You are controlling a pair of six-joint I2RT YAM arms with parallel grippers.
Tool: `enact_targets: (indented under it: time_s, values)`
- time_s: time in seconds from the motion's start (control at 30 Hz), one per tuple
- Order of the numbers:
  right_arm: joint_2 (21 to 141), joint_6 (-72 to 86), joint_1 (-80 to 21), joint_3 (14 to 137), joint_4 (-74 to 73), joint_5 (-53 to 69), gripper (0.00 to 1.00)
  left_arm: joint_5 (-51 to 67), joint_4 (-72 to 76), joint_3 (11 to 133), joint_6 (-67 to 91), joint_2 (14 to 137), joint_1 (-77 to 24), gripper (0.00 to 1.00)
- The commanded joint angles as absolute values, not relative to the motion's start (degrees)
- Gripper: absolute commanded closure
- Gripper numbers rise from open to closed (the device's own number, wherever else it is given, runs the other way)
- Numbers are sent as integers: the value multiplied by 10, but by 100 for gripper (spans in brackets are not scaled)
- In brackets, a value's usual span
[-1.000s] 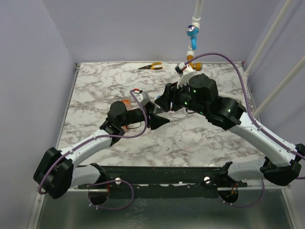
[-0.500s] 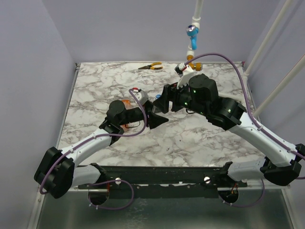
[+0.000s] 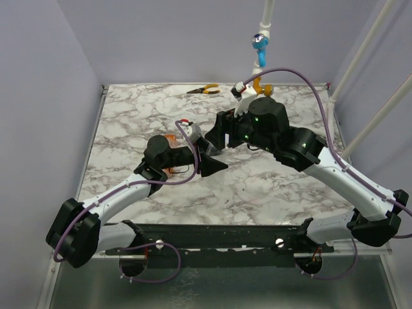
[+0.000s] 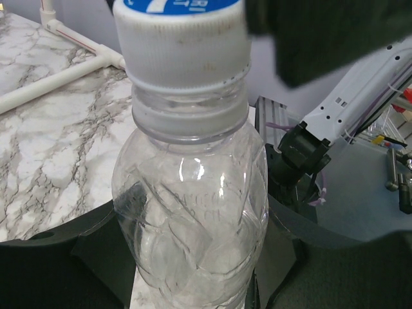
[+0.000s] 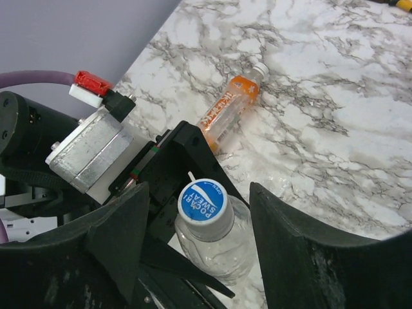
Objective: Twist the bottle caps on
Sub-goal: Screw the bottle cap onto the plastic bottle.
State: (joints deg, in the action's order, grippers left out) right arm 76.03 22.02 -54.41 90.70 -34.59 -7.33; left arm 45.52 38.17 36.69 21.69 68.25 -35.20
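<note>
My left gripper (image 4: 193,277) is shut on a clear empty bottle (image 4: 193,206) and holds it upright above the table. A whitish cap with a blue top (image 4: 183,38) sits on its neck. In the right wrist view my right gripper (image 5: 201,193) is open, one finger on each side of that cap (image 5: 204,203), with a gap on both sides. A slim orange bottle (image 5: 225,112) with a whitish cap (image 5: 260,69) lies on the marble beyond. In the top view both grippers meet at mid-table, left (image 3: 207,156), right (image 3: 215,138), and the orange bottle (image 3: 170,138) peeks out behind the left wrist.
Yellow-handled pliers (image 3: 204,89) lie at the back edge. A white pipe with a blue valve handle (image 3: 259,42) and an orange one (image 3: 257,84) stands at the back right. White pipes (image 4: 58,71) lie on the marble (image 3: 257,187).
My right gripper has moved left and over the held bottle's cap, which showed blue in the top view half a second ago and is now covered. The left arm has barely moved.
</note>
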Motion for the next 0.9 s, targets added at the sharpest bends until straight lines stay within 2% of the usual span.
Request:
enact_targets:
  time_s: [0.0,0.4,0.57,0.77,0.87]
  values:
    - [772,205,-547,922,-357,-51,34,482,402,383,223,669,-348,71]
    - [771,204,-547,919,-362,-61,48,486,402,383,226,671,-348,71]
    - [773,205,-547,916,-362,-67,57,479,402,383,225,672,-348,71]
    - [773,213,-547,901,-360,-89,68,432,402,390,232,679,-348,71]
    - [775,217,-547,892,-359,-110,71,403,400,398,234,684,-348,71]
